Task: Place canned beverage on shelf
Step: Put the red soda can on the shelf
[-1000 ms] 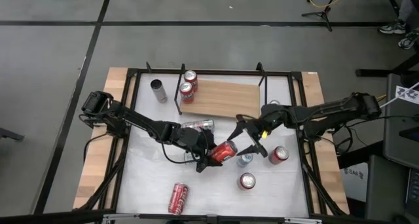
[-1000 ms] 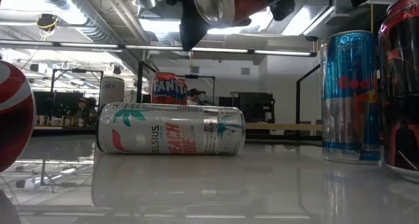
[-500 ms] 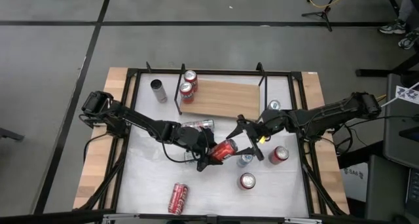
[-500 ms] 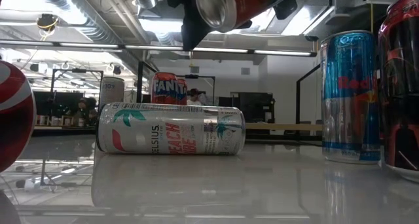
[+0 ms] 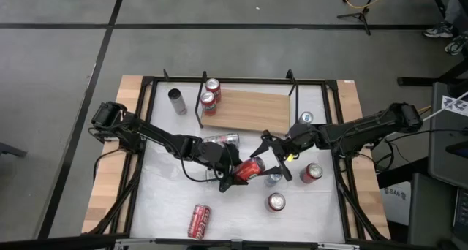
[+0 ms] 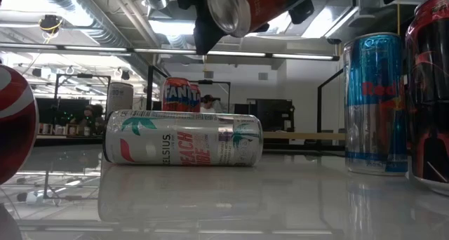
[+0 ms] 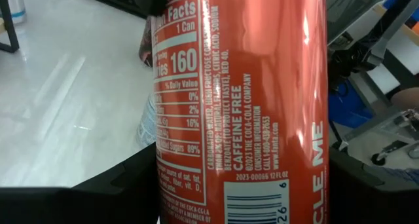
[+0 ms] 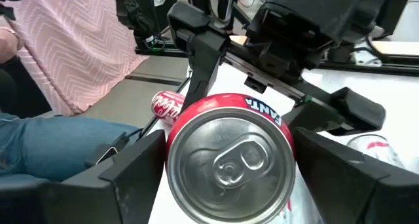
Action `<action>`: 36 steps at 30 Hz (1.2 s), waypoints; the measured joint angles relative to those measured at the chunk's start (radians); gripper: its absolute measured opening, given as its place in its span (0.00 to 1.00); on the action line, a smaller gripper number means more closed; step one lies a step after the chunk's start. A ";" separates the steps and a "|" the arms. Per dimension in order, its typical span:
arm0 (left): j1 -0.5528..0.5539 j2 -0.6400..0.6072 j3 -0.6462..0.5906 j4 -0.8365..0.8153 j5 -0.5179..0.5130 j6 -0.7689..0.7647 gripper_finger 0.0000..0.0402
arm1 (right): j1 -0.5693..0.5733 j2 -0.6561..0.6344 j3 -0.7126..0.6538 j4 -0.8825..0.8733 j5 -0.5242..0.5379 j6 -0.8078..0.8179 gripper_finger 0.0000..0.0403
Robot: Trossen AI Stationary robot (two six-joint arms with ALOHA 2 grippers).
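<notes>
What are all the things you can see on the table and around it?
light-brown wooden shelf: one, at the table's far middle.
upright red cans on the shelf: two, at its left end.
orange-red Fanta can: one, held above the table's middle.
silver Celsius can: one, lying in front of the shelf.
dark grey can: one, upright, left of the shelf.
blue-silver Red Bull can: one, upright, beside the Fanta can.
other upright red cans: two, front right.
red Coca-Cola can: one, lying at the front.
silver-topped can: one, right of the shelf.
white tabletop: one.
person: one, blue jeans, at the table's near side.
left gripper: holding the Fanta can.
right gripper: open around that can's top.
</notes>
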 joint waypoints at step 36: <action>-0.003 0.000 0.000 0.010 -0.004 -0.024 0.71 | 0.000 0.042 0.000 0.079 -0.093 0.066 0.79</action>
